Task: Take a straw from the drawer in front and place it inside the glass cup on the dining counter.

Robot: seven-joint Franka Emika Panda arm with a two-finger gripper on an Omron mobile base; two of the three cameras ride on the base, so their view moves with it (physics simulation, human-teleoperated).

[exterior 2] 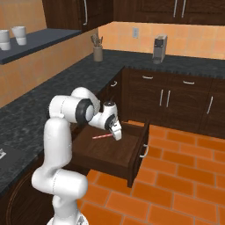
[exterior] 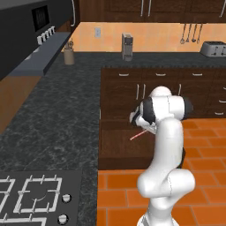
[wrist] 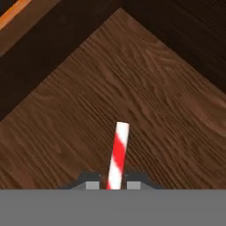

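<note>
The gripper (wrist: 115, 181) pinches the striped straw (wrist: 118, 154) at frame bottom, above the open drawer (exterior 2: 132, 151) floor, walls well apart.

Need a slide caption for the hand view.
Claw shut on the striped straw above the open drawer's wooden floor.

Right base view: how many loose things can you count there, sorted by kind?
Striped straw: 1
White cups on the shelf: 2
Coffee machine: 1
Utensil holder: 1
Total: 5
</note>
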